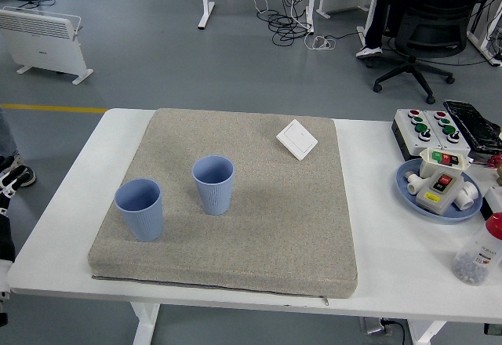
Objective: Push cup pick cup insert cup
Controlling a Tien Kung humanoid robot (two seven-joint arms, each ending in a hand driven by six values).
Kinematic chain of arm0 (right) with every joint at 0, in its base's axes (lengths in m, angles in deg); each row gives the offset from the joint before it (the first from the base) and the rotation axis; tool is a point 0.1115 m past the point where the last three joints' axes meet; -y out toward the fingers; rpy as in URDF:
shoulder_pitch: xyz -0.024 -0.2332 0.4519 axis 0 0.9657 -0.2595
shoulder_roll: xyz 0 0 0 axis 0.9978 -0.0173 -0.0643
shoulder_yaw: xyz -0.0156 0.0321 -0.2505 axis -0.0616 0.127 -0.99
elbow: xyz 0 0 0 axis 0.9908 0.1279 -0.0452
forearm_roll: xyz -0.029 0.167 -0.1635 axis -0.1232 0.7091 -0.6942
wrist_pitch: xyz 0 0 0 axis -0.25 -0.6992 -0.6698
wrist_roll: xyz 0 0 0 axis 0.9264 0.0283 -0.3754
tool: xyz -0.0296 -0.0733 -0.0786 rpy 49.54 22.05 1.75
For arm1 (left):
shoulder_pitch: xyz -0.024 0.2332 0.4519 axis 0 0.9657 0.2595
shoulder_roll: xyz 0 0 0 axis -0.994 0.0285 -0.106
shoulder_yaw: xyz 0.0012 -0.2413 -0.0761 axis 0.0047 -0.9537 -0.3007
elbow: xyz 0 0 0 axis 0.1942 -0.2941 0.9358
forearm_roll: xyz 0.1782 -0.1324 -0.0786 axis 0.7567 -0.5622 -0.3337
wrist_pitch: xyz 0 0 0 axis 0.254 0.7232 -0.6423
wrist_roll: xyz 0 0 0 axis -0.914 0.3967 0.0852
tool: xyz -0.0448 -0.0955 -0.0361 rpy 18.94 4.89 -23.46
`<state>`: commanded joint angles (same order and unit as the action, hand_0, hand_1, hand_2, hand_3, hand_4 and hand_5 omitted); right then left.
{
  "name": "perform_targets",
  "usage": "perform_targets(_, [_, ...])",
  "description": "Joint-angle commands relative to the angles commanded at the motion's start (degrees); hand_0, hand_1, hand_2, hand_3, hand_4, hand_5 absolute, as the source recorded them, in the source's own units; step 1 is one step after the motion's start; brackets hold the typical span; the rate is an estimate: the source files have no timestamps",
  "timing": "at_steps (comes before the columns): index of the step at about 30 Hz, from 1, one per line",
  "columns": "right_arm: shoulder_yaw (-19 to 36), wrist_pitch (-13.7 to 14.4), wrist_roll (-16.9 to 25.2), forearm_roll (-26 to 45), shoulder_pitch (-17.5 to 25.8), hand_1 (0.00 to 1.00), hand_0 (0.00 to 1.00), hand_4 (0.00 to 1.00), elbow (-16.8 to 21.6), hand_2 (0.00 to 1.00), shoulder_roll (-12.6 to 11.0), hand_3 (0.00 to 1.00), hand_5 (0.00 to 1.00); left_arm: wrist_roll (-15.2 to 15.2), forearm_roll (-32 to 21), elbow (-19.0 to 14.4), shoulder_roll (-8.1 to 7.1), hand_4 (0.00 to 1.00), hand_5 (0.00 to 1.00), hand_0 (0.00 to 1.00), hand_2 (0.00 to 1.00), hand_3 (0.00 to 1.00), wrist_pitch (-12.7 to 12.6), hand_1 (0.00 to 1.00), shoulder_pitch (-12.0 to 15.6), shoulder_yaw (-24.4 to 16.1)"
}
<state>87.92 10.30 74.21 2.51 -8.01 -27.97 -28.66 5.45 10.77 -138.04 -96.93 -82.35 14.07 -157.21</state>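
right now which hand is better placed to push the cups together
Probably the left, judging only by the layout, since only the left hand is in view. Both blue cups, the near-left cup and the other cup, stand upright and apart on the left half of the grey mat, nearer the robot's left side.

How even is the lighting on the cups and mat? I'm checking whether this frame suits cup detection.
Head view: soft, even overhead light; the two ribbed blue plastic cups, left and right, cast only faint shadows on the grey textured mat; no glare there, everything sharp; the white table is bright but not blown out.
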Motion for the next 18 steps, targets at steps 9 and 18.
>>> perform_targets(9, [0.0,0.0,0.0,-0.1,-0.2,0.599,0.693,0.107,0.0,0.626,0.0,0.545,0.432,0.3,6.1,3.8,-0.5,0.606,0.998,0.261,0.405,0.447,-0.3,0.381,1.4,8.1])
perform_targets(18, [0.1,0.0,-0.1,-0.3,-0.3,0.599,0.694,0.107,0.0,0.624,0.0,0.544,0.432,-8.7,19.8,7.0,-0.17,0.594,0.998,0.373,0.434,0.458,6.5,0.445,-1.5,10.1])
